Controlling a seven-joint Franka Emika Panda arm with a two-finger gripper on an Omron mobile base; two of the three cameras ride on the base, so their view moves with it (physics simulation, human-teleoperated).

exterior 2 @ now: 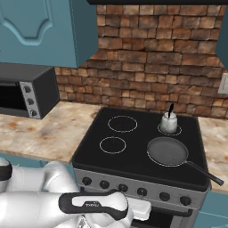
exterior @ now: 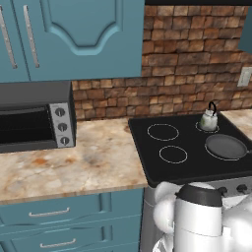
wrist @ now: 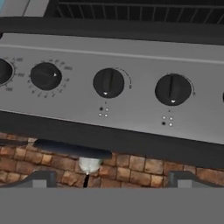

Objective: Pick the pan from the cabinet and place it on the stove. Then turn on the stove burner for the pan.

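Pan (exterior 2: pixel 168 151) already sits on the stove (exterior 2: pixel 133 156), over the front-right burner ring, handle pointing out to the front right; kettle (exterior 2: pixel 168 123) just behind it on the rear-right ring. Cabinet (exterior: pixel 78 34) doors shut up at the left. So placing looks done; step in hand, by my read, is the knob turn.

End effector (wrist: pixel 111 177) is fully open, holding nothing, tips low in the hand view facing the grey front panel (wrist: pixel 131 65). Hand view looks rolled upside down (brick wall at bottom), so left/right on the panel is likely flipped there.

How to do it well:
- Pick the right knob first. Dot diagrams under the knobs mark which burner each drives; too small to read w/ confidence, so match vs the pan's front-right ring before committing.
- Knob (wrist: pixel 108 82) sits nearest the centre line btwn the tips; next knob (wrist: pixel 173 89) is just beside it.
- Centre tips either side of the knob's raised bar, push in square, close, then rotate wrist w/o dragging sideways.
- Keep clear of neighbour knobs.
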